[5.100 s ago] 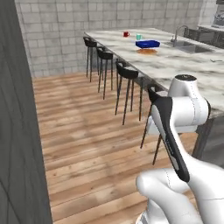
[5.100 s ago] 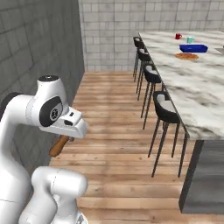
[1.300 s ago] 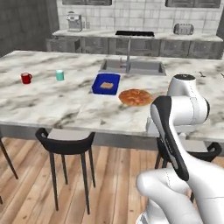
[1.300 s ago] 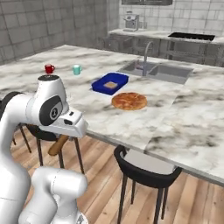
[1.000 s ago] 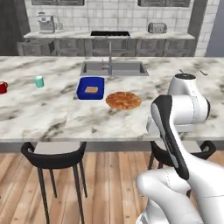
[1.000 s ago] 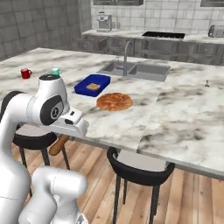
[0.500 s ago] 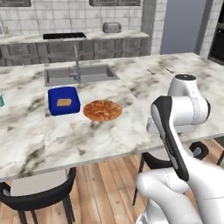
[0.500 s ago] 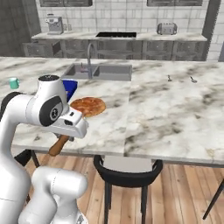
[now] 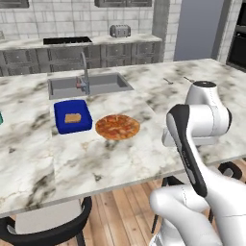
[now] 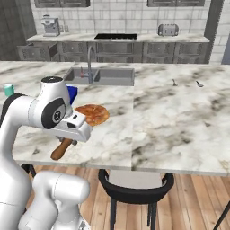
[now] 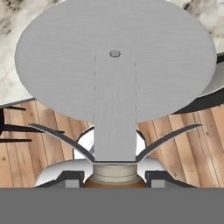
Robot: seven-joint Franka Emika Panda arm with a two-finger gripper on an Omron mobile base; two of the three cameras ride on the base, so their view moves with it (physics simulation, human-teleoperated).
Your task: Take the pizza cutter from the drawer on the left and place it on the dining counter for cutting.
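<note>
Clamped in the two-finger gripper (image 11: 114,177) is the pizza cutter with the round grey steel blade and orange-brown wooden handle (image 11: 114,83); in the hand view its disc spreads across the upper half, the handle's end sits at six o'clock between the dark fingertips (image 11: 70,178), and wooden floorboards (image 11: 183,144) lie behind.

From the right base view, the cutter's handle (image 10: 62,148) juts toward seven o'clock beneath the white hand, just short of the white marble dining counter with grey-brown veins (image 10: 179,117). At about one o'clock of it lies the round reddish pizza (image 10: 92,114).

From the left base view, the pizza (image 9: 117,127) lies at the counter's (image 9: 43,158) centre, a blue square container (image 9: 72,116) at its nine o'clock, the sunken grey sink (image 9: 86,85) beyond.
</note>
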